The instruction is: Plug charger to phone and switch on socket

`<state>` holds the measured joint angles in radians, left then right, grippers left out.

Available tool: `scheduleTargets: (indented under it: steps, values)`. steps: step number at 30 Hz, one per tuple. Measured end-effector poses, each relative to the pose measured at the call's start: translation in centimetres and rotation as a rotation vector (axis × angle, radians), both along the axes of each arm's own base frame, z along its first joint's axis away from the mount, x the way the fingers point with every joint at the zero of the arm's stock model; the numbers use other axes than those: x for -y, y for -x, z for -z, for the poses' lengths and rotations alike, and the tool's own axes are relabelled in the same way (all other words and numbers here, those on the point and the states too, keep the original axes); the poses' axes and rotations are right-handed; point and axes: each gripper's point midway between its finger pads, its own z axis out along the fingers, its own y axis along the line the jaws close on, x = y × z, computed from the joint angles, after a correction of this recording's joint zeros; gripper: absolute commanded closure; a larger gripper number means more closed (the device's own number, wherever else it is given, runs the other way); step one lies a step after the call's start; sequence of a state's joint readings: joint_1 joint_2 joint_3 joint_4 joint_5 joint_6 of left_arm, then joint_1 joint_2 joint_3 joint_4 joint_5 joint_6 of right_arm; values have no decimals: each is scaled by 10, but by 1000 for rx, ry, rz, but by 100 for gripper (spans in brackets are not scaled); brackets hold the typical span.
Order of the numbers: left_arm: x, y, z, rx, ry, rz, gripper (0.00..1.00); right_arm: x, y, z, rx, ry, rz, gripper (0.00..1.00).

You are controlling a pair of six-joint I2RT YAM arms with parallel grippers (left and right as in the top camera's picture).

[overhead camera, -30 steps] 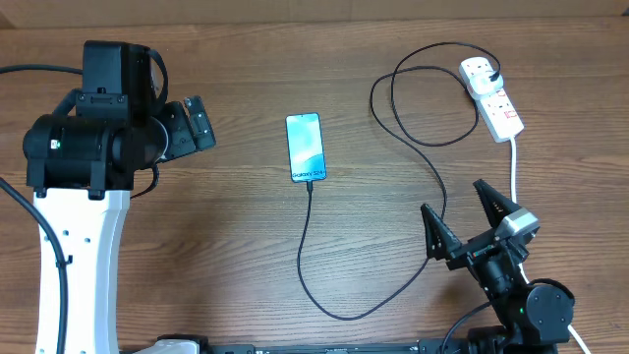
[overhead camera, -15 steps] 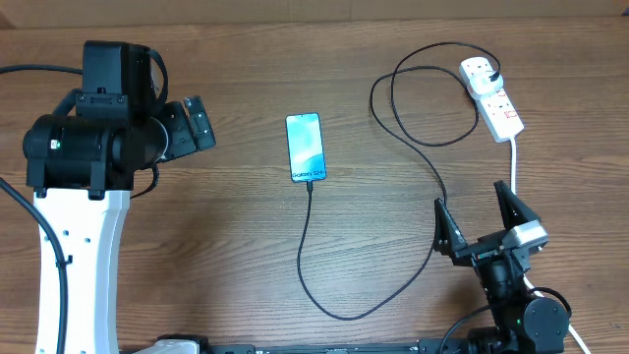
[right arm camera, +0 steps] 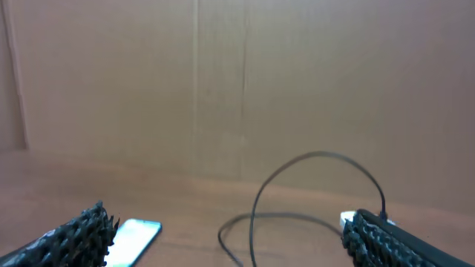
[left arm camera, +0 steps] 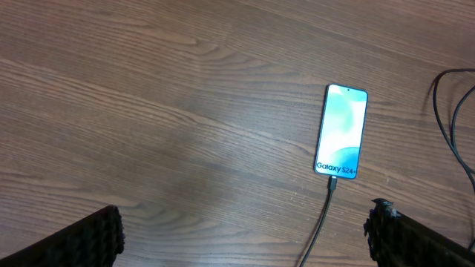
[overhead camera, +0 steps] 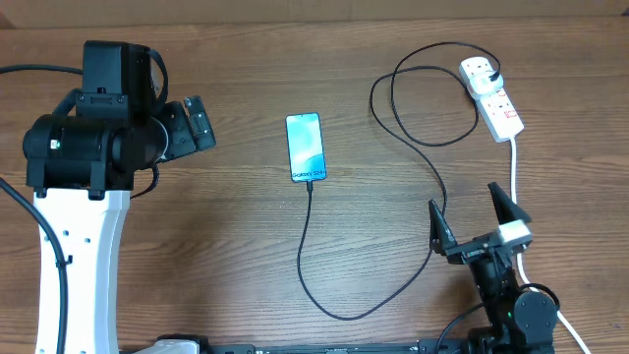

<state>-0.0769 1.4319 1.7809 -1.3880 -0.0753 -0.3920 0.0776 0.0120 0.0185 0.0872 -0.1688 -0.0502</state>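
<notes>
At frame centre the slim blue-screened smartphone (overhead camera: 305, 147) is seen, the thin black charger cable (overhead camera: 310, 195) apparently seated in its lower edge — plugging is judged done. The left gripper (left arm camera: 245, 219) and right gripper (overhead camera: 461, 197) are spread, empty. Next, the white oblong power strip (overhead camera: 488, 93) at upper right must be reached and switched on.

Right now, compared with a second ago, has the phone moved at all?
No. The phone sits at the same spot in the overhead view, just as far left of the socket, with the charger reaching its near edge.
</notes>
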Motion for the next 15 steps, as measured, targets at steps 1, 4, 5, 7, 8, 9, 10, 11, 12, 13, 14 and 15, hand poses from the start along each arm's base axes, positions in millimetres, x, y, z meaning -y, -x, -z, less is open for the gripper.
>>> scheduleTargets:
  steps: [1, 4, 5, 7, 8, 9, 10, 11, 12, 13, 14, 15]
  values:
    - [0, 0, 0, 0, 0, 0, 0, 1, -1, 5, -20, 3, 5, 0]
    - [0, 0, 0, 0, 0, 0, 0, 5, -3, 22, -88, 8, 24, 0]
    - [0, 0, 0, 0, 0, 0, 1, 6, -4, 28, -116, 10, 32, 0]
    - [0, 0, 0, 0, 0, 0, 0, 8, -5, 40, -162, 15, 43, 0]
    - [0, 0, 0, 0, 0, 0, 1, 9, -5, 41, -167, 15, 48, 0]
    - [0, 0, 0, 0, 0, 0, 1, 10, -5, 40, -165, 15, 54, 0]
    - [0, 0, 0, 0, 0, 0, 0, 10, -5, 41, -166, 15, 58, 0]
    - [0, 0, 0, 0, 0, 0, 0, 11, -5, 41, -167, 15, 63, 0]
    - [0, 0, 0, 0, 0, 0, 0, 12, -5, 41, -168, 14, 68, 0]
    - [0, 0, 0, 0, 0, 1, 0, 12, -5, 41, -168, 14, 71, 0]
    - [0, 0, 0, 0, 0, 0, 0, 13, -6, 41, -168, 14, 77, 0]
    - [0, 0, 0, 0, 0, 0, 0, 14, -6, 41, -169, 13, 79, 0]
